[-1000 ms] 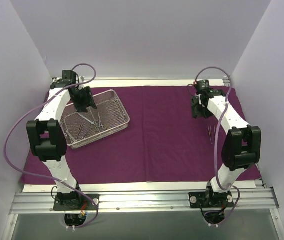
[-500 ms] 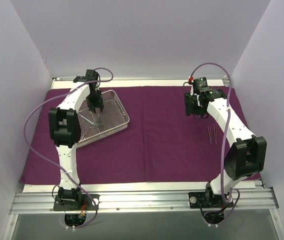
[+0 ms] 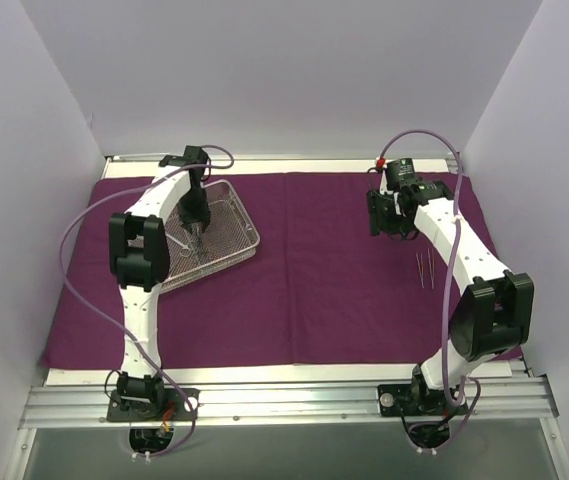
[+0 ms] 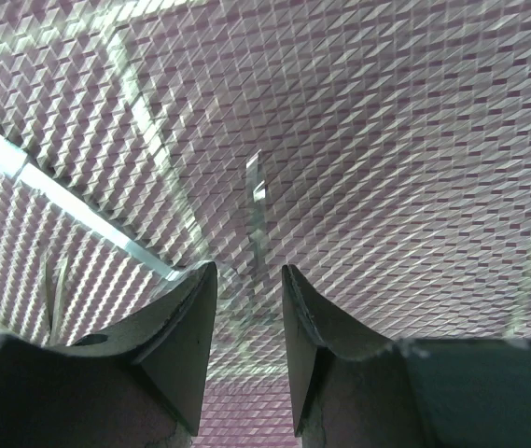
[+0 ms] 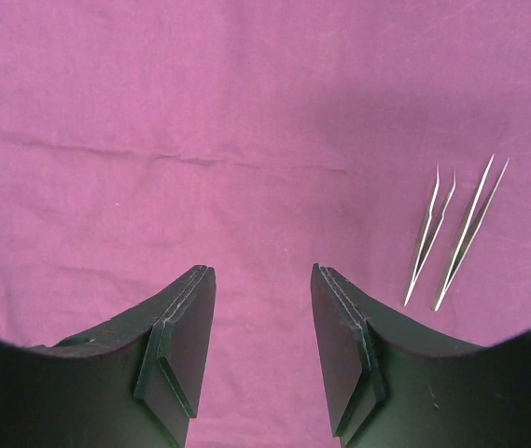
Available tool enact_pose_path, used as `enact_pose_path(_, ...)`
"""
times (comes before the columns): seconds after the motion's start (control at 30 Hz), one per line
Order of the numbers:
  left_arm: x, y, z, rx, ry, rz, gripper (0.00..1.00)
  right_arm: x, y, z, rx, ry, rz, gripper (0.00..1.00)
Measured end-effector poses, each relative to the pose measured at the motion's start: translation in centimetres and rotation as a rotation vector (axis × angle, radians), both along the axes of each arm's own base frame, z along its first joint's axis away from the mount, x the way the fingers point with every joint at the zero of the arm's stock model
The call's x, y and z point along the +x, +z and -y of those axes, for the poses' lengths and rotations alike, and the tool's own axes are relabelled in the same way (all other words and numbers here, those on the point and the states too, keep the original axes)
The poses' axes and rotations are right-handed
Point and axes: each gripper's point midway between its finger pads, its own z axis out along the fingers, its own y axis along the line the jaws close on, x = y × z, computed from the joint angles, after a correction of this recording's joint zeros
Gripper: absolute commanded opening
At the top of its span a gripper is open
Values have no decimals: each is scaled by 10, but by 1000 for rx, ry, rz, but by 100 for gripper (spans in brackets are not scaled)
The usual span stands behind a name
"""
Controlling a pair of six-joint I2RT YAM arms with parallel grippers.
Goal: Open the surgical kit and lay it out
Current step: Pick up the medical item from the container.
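instrument (image 4: 256, 201) in the tray (image 4: 433, 140) is straddled by the left gripper (image 4: 248, 273), grip unclear; the right gripper (image 5: 261, 273) is held open. pinch and lift are called for next.

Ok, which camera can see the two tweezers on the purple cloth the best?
The right wrist camera: both tweezers lie close and sharp on the cloth, tips plain to see. The top camera shows the tweezers only as tiny slivers. The left wrist camera looks into the mesh tray, not at them.

Cloth (image 3: 344, 280) plain magenta-purple; tray (image 3: 230, 220) silver, diamond wire-mesh pattern; tweezers (image 5: 451, 276) shiny silver; arms (image 3: 139, 335) white, black joints.
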Motion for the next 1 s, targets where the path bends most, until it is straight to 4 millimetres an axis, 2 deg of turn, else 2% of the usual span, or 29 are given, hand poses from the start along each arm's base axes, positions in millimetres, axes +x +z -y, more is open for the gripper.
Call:
enact_pose_path(0.13,-25,7,-16,16,29,-34,44,0,0,-3,15,5,-3,46)
enact_pose_path(0.27,-58,24,-45,7,87,-47,47,5,-4,-9,41,4,-20,47)
enact_pose_path(0.4,-75,42,-68,10,129,-25,47,14,-17,-16,61,2,-58,47)
enact_pose_path(0.5,-86,40,-75,23,120,-44,48,20,-28,-20,72,-1,-87,47)
enact_pose_path(0.63,-103,24,-81,37,94,-109,51,25,-31,-24,83,-1,-97,47)
enact_pose_path(0.73,-107,20,-88,46,76,-128,53,26,-30,-25,86,2,-93,47)
enact_pose_path(1.0,-98,9,-109,56,90,-121,54,25,-30,-27,87,6,-94,47)
